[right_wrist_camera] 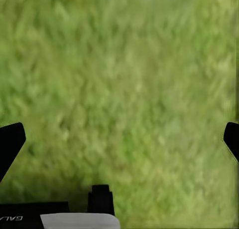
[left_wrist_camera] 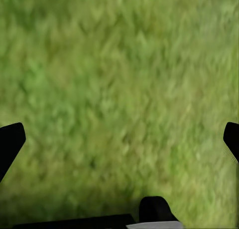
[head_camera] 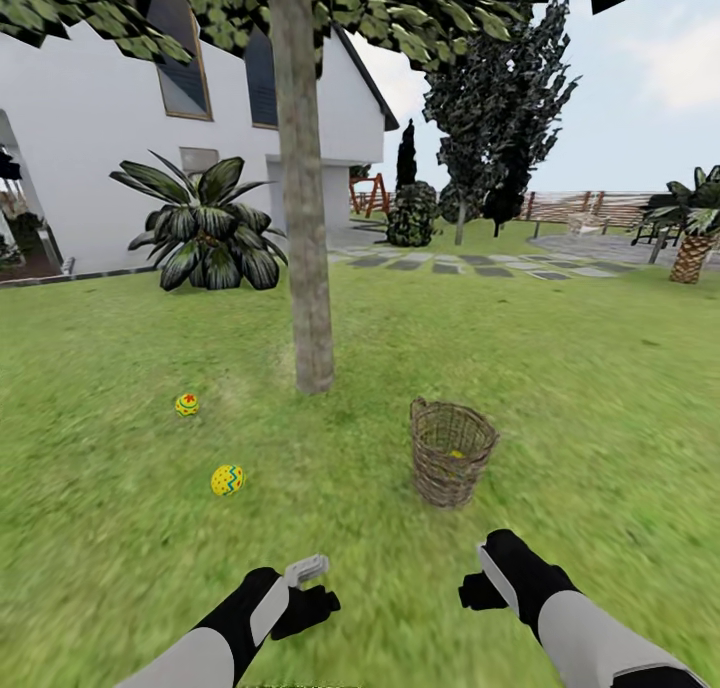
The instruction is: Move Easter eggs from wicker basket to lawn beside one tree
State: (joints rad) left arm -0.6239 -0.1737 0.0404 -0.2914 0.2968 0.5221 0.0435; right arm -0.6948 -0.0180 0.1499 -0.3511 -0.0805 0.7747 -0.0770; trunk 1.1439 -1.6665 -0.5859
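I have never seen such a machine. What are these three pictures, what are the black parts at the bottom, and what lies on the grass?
These are simulator renders of a two-armed wheeled robot in a garden. The large picture is from a camera on its head, looking down over both arms: the left gripper and the right gripper are the black parts. The two small pictures come from cameras on each wrist, looking along the fingers at blurred grass; both grippers look open and hold nothing. On the lawn stands a wicker basket with something yellow inside, probably an egg. Two Easter eggs lie on the grass left of the tree.
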